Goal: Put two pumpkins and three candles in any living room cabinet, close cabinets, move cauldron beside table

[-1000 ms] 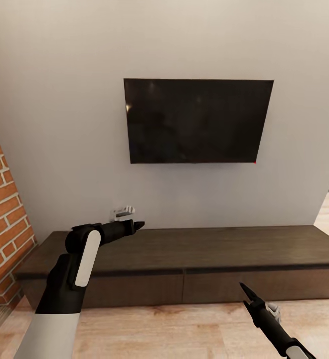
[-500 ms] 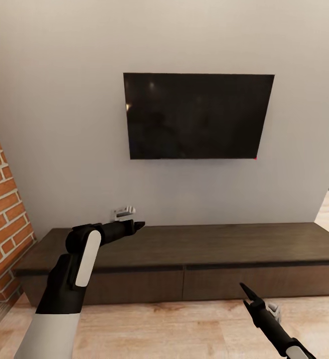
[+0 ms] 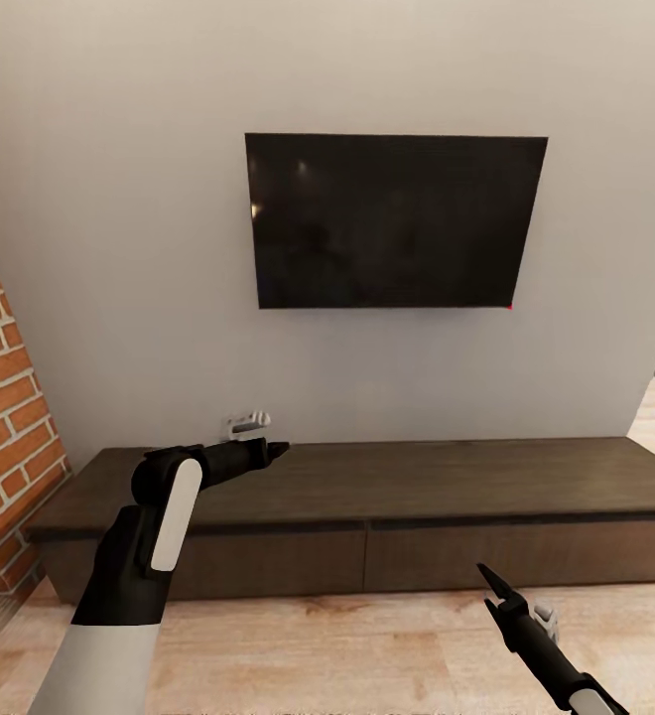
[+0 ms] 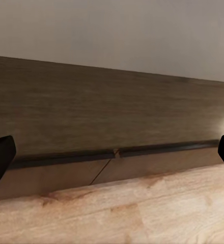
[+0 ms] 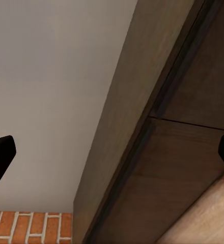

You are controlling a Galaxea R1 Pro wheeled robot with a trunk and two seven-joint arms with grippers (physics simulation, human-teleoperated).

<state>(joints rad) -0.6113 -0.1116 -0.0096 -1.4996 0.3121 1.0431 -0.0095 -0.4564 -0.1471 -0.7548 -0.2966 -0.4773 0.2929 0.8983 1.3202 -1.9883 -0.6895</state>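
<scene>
With both fronts of the cabinet (image 3: pixel 367 556) shut and the left gripper (image 4: pixel 112 152) and right gripper (image 5: pixel 112 152) wide open and empty, I would approach squarely and stop near one front.

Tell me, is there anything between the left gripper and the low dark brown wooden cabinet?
Nothing visible. The left gripper, jaws apart, is held in front of the long, low dark brown wooden cabinet; both its fronts look shut.

The head view faces the wall, looking down over the cabinet (image 3: pixel 367 516) from some way back. Both wrist views sit nearer, sharing its front seam.
</scene>
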